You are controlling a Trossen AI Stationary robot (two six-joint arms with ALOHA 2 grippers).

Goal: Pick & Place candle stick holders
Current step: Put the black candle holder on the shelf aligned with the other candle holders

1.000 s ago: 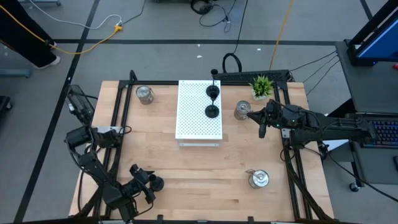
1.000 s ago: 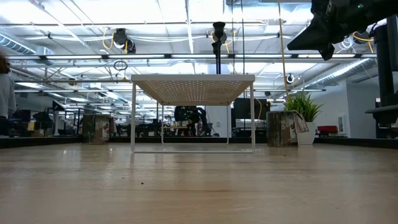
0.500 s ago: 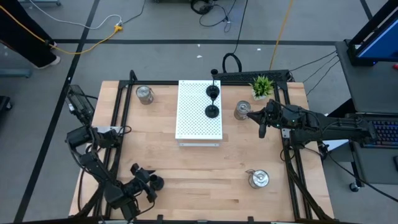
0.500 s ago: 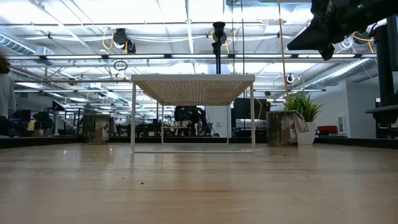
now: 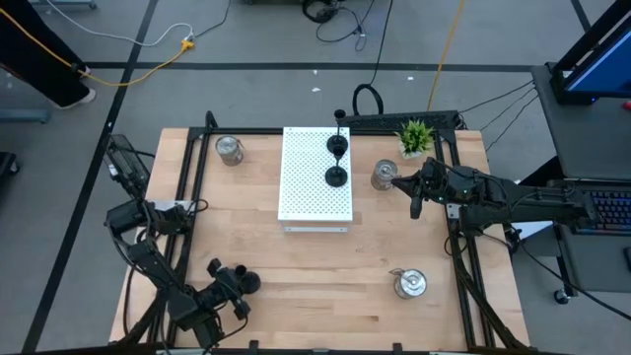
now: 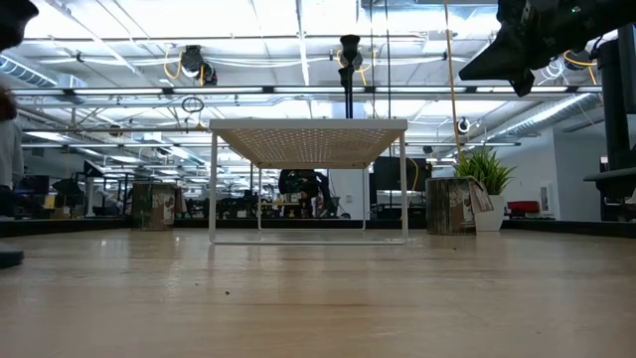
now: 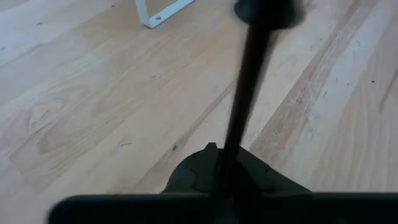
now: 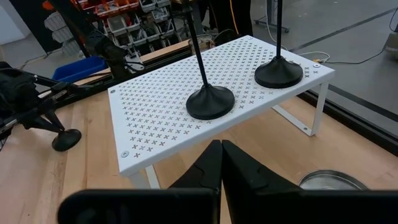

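The left claw (image 7: 219, 171) is clamped on the thin stem of a black holder (image 5: 246, 284) at 7 o'clock on the surface (image 5: 325, 276); it looks hard, top-light and slippery, so hold low.

We see a table (image 5: 325, 266) of pale, matt wood with visible grain. The white rack (image 8: 186, 106) looks like perforated painted metal, smooth and satin. The black candle stick holders (image 8: 210, 102) look matt, and the silver canister (image 5: 408, 284), towards five o'clock, shines like polished metal.
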